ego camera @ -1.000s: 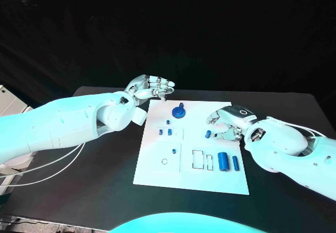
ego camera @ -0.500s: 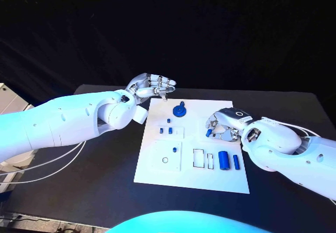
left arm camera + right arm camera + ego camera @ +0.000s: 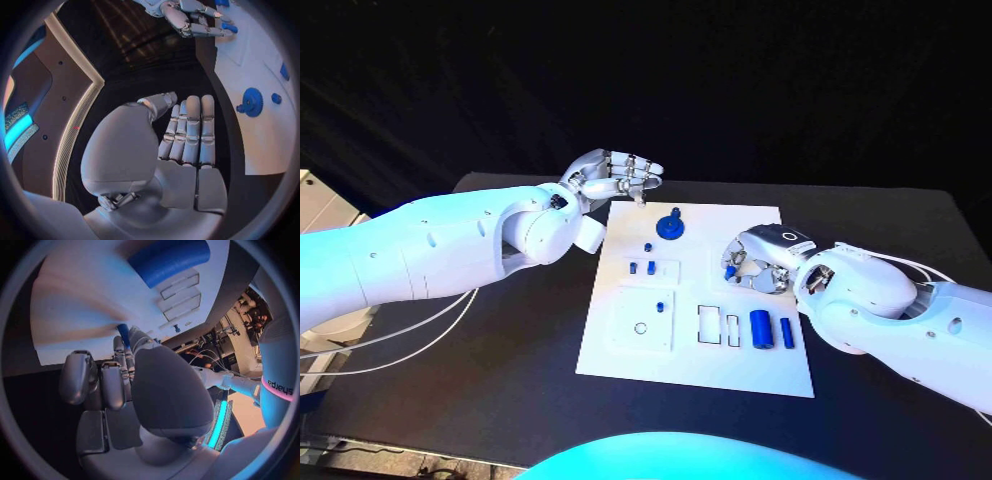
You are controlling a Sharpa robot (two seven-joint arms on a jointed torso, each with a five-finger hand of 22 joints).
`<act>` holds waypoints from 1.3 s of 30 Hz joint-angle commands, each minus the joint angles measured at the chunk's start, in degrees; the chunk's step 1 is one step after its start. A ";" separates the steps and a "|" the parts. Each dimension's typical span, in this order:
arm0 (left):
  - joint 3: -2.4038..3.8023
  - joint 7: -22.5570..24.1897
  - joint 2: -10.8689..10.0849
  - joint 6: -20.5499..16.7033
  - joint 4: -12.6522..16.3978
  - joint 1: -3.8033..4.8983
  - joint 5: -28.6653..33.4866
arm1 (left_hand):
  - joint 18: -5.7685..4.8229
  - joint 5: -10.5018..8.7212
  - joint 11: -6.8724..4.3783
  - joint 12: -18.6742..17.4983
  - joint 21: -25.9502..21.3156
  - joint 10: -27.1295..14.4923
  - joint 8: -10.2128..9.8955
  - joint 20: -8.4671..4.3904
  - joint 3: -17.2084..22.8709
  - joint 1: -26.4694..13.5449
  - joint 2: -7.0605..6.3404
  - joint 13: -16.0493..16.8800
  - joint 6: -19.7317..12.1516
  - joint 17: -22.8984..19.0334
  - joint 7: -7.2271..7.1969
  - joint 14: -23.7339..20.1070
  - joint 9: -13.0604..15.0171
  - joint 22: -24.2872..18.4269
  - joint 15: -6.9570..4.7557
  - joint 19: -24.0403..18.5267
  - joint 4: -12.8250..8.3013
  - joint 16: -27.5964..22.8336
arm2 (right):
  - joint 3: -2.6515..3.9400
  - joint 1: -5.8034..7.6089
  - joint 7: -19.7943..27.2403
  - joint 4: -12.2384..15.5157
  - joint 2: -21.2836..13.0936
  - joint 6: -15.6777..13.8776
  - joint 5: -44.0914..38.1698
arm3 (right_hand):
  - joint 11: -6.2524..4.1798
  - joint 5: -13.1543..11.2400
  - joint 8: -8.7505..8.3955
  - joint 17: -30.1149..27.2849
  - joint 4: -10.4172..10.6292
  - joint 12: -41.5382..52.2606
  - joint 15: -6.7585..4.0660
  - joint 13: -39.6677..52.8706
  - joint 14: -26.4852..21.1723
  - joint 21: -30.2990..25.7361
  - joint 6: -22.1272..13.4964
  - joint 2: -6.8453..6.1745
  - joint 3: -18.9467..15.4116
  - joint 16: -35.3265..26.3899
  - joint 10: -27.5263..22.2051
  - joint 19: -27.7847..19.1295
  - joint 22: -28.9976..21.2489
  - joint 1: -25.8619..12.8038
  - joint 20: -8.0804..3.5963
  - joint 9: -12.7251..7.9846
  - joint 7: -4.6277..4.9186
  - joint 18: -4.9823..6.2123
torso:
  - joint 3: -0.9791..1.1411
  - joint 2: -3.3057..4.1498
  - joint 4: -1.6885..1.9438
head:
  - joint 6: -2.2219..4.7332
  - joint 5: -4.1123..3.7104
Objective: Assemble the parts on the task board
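The white task board lies in the middle of the table. A blue gear with a knob stands near its far edge and appears again as the gear. My right hand hovers over the board's right side and pinches a small blue peg; the peg sticks out between its fingertips. My left hand hangs over the board's far left corner, fingers nearly straight with nothing in them. A large blue cylinder and a thinner one lie at the near right.
Two small blue pegs stand side by side left of centre, one nearer, one more beyond them. Two empty rectangular slots lie beside the cylinders, and a small ring lies to the left. Black tabletop surrounds the board.
My right hand has turned and drawn slightly left over the board, still holding the small blue peg. The left hand has barely moved.
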 commanded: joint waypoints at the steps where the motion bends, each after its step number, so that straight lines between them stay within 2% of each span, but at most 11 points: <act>1: 0.05 0.19 0.12 0.91 0.05 0.05 0.28 | 0.88 0.23 0.09 0.24 -0.31 -0.33 -0.28 0.38 -0.26 0.15 0.30 -0.06 -0.38 -0.09 -0.02 -0.17 -0.10 -0.05 0.05 0.01 -0.13 -0.40 | -0.06 -0.18 0.74 -0.03 0.18 0.73 -0.18 | -0.12 0.15 0.45 0.14 -0.05 -0.57 -0.60 0.00 1.85 0.29 0.75 0.58 1.47 0.36 0.94 0.68 7.72 -0.17 -0.21 0.03 -0.10 -0.61 | -0.02 0.01 0.01 | -0.07 -0.04; 6: 0.05 0.16 0.13 0.93 0.05 0.05 0.28 | 0.88 0.23 0.09 0.24 -0.31 -0.33 -0.28 0.38 -0.26 0.15 0.30 -0.06 -0.38 -0.09 -0.02 -0.17 -0.10 -0.05 0.05 0.01 -0.13 -0.40 | -0.07 -0.41 0.15 -0.15 0.38 -0.96 -0.49 | -0.53 0.19 1.14 0.16 -0.21 -1.60 -1.00 0.14 1.85 0.96 2.23 1.30 5.57 0.47 2.90 0.86 8.14 -0.26 -0.43 0.43 -0.48 -0.71 | 0.01 0.03 0.01 | -0.10 -0.06; 7: 0.05 0.16 0.14 0.94 0.04 0.05 0.28 | 0.88 0.23 0.09 0.24 -0.31 -0.33 -0.28 0.38 -0.26 0.15 0.30 -0.06 -0.38 -0.09 -0.02 -0.17 -0.10 -0.05 0.05 0.01 -0.13 -0.40 | -0.07 -0.47 -0.06 -0.16 0.42 -1.59 -0.58 | -0.59 0.16 1.29 0.12 -0.24 -1.94 -1.07 0.17 1.84 0.97 2.39 1.10 6.59 0.48 3.32 0.86 8.20 -0.51 -0.50 0.58 -0.55 -0.72 | 0.01 0.03 0.03 | -0.11 -0.06; 10: 0.05 0.14 0.16 0.96 0.02 0.05 0.28 | 0.88 0.23 0.09 0.24 -0.31 -0.33 -0.28 0.38 -0.26 0.15 0.30 -0.06 -0.38 -0.09 -0.02 -0.17 -0.10 -0.05 0.05 0.01 -0.13 -0.40 | -0.08 -0.62 -0.82 -0.11 0.45 -3.65 -1.08 | -1.28 0.18 2.71 0.30 -1.12 -2.16 -1.78 0.64 1.86 2.36 3.58 1.74 10.21 0.63 5.90 1.24 8.78 -0.22 -0.79 1.69 -1.10 -0.94 | -0.03 -0.01 0.04 | -0.18 -0.09; 12: 0.05 0.14 0.17 0.98 0.00 0.05 0.28 | 0.88 0.23 0.09 0.24 -0.31 -0.33 -0.28 0.38 -0.26 0.15 0.30 -0.06 -0.38 -0.09 -0.02 -0.17 -0.10 -0.05 0.05 0.01 -0.13 -0.40 | -0.08 -0.69 -1.39 0.02 0.38 -5.06 -1.46 | -1.54 0.16 3.99 0.32 -2.15 -2.97 -2.05 1.00 1.87 3.01 3.36 0.94 13.70 0.71 7.52 1.43 9.16 -1.08 -1.08 3.21 -1.27 -1.07 | -0.04 0.00 0.06 | -0.18 -0.12; 14: 0.05 0.14 0.19 0.98 -0.03 0.05 0.28 | 0.88 0.23 0.09 0.24 -0.31 -0.33 -0.28 0.38 -0.26 0.15 0.30 -0.06 -0.38 -0.09 -0.02 -0.17 -0.10 -0.05 0.05 0.01 -0.13 -0.40 | -0.08 -0.73 -1.69 0.28 0.20 -6.04 -1.66 | -1.59 0.12 4.77 0.27 -2.87 -3.67 -2.07 1.23 1.87 3.24 2.97 0.36 15.82 0.73 8.17 1.49 9.35 -2.09 -1.16 4.27 -1.28 -1.11 | -0.07 -0.03 0.08 | -0.18 -0.14; 19: 0.05 0.14 0.20 0.98 -0.11 0.05 0.28 | 0.88 0.23 0.09 0.24 -0.31 -0.33 -0.28 0.38 -0.26 0.15 0.30 -0.06 -0.38 -0.09 -0.02 -0.17 -0.10 -0.05 0.05 0.01 -0.13 -0.40 | -0.03 -0.70 -1.88 1.59 -0.80 -7.45 -1.42 | -1.67 0.01 5.88 0.21 -4.09 -4.63 -2.09 1.62 1.85 3.36 2.33 -0.47 18.49 0.76 8.94 1.52 9.57 -3.80 -1.22 5.81 -1.20 -1.13 | -0.12 -0.12 0.04 | -0.16 0.00; 28: 0.05 0.14 0.29 1.02 -0.53 0.04 0.33 | 0.88 0.23 0.09 0.24 -0.31 -0.33 -0.28 0.38 -0.26 0.15 0.30 -0.06 -0.38 -0.09 -0.02 -0.17 -0.10 -0.05 0.05 0.01 -0.13 -0.40 | 0.63 0.76 -1.42 7.26 -3.75 -9.91 1.06 | -1.68 -0.03 6.37 0.26 -4.67 -5.08 -2.09 1.81 1.87 3.49 2.04 -0.84 19.53 0.81 9.21 1.56 9.68 -4.67 -1.22 6.52 -1.20 -1.16 | -0.13 -0.13 -0.08 | 0.17 0.20; 30: 0.05 0.17 0.37 1.04 -0.62 0.03 0.36 | 0.87 0.22 0.10 0.37 -0.34 -0.35 -0.24 0.39 -0.32 0.17 0.35 -0.08 -0.36 -0.13 0.00 -0.19 -0.11 -0.07 0.06 0.04 -0.15 -0.40 | 0.76 0.96 -1.17 8.71 -3.89 -10.23 1.43 | -1.67 -0.05 6.51 0.07 -4.87 -5.22 -2.09 1.86 1.83 3.23 1.95 -0.94 19.80 0.73 9.27 1.49 9.64 -4.91 -1.22 6.73 -1.18 -1.11 | -0.07 -0.10 -0.14 | 0.29 0.33; 34: 0.04 0.22 0.57 1.11 -0.77 0.02 0.43 | 0.87 0.22 0.10 0.37 -0.34 -0.35 -0.24 0.39 -0.32 0.17 0.35 -0.08 -0.36 -0.13 0.00 -0.19 -0.11 -0.07 0.06 0.04 -0.15 -0.40 | 0.87 0.94 -0.61 10.81 -2.92 -10.33 1.85 | -1.68 -0.06 6.63 -0.03 -5.06 -5.33 -2.09 1.90 1.80 3.05 1.92 -1.05 20.00 0.69 9.31 1.45 9.61 -5.04 -1.22 6.88 -1.18 -1.08 | -0.01 -0.10 -0.02 | 0.24 0.46; 39: 0.04 0.23 0.83 1.17 -0.95 0.02 0.50 | 0.87 0.22 0.10 0.37 -0.34 -0.35 -0.24 0.39 -0.32 0.17 0.35 -0.08 -0.36 -0.13 0.00 -0.19 -0.11 -0.07 0.06 0.04 -0.15 -0.40 | 0.72 -0.04 0.04 11.46 -0.16 -10.03 1.40 | -1.67 -0.06 6.70 -0.06 -5.19 -5.42 -2.08 1.93 1.79 2.95 1.86 -1.08 20.17 0.67 9.33 1.42 9.60 -5.15 -1.22 7.00 -1.17 -1.07 | -0.05 -0.08 -0.07 | 0.31 0.68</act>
